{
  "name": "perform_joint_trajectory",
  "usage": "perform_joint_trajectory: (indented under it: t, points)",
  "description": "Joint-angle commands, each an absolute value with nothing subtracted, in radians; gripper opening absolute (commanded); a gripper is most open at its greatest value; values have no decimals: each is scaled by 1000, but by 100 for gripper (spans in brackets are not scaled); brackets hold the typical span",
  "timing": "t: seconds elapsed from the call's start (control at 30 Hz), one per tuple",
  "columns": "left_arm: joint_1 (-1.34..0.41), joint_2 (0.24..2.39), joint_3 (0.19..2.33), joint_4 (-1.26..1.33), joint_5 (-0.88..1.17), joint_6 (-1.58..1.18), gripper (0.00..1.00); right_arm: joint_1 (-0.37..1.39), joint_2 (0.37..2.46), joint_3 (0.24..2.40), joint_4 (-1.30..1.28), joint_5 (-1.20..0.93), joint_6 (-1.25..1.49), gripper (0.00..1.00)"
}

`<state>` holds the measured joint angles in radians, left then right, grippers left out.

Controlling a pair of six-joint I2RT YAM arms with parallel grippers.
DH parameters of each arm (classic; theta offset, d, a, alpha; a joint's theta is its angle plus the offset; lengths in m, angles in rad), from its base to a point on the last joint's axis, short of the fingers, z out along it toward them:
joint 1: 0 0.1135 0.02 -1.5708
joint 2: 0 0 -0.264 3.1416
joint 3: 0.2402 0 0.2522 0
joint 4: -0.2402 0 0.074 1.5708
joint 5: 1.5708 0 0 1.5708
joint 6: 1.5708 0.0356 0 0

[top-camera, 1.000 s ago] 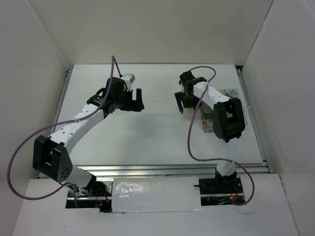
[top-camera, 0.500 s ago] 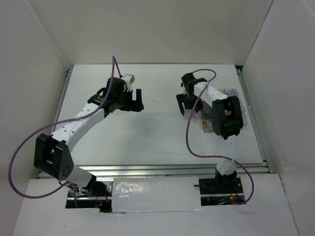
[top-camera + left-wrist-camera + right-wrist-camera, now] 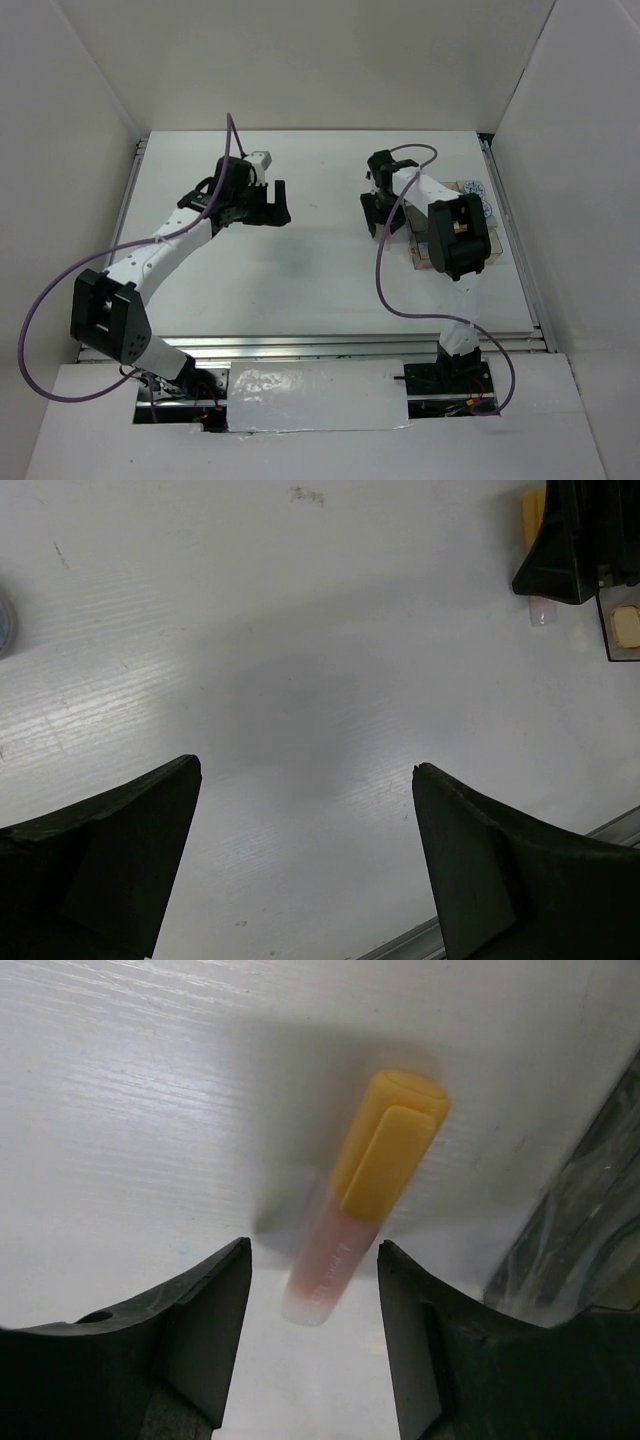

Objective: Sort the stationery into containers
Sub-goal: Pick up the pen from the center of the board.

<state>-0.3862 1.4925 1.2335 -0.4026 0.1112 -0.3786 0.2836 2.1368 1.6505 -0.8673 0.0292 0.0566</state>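
Observation:
An orange highlighter (image 3: 365, 1195) with an orange cap lies on the white table, its pale rear end between my right gripper's open fingers (image 3: 215, 1320). My right gripper (image 3: 315, 1265) is low over it and not touching it. It also shows in the top view (image 3: 378, 215). The clear brownish box (image 3: 420, 256) lies just right of it, mostly hidden under the right arm; its wall shows in the right wrist view (image 3: 590, 1220). My left gripper (image 3: 305, 770) is open and empty over bare table, and shows in the top view (image 3: 268, 205).
A blue-patterned tape roll (image 3: 473, 187) lies at the box's far end. A blue tape roll (image 3: 3, 620) shows at the left edge of the left wrist view. That view also shows the right gripper (image 3: 575, 540) and the highlighter's cap (image 3: 533, 515).
My right gripper has shifted slightly and come down over the highlighter, and its arm's elbow has stayed over the box. The left gripper has barely moved.

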Motion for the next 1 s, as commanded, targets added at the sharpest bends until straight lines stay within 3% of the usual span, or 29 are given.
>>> perform_joint_trajectory:
  t: [0.0, 0.47, 0.63, 0.97]
  points:
    - [-377, 1512, 1276, -388, 138, -403, 99, 290, 2145, 1690, -882, -20, 60, 60]
    - [-373, 1514, 1266, -384, 164, -394, 99, 275, 2181, 1664, -934, -123, 109, 28]
    - [-362, 1505, 1252, -371, 199, -390, 99, 273, 2152, 1638, -917, -146, 72, 3]
    - [-264, 1306, 1114, -266, 472, -269, 91, 307, 1755, 1720, -926, -342, -382, 0]
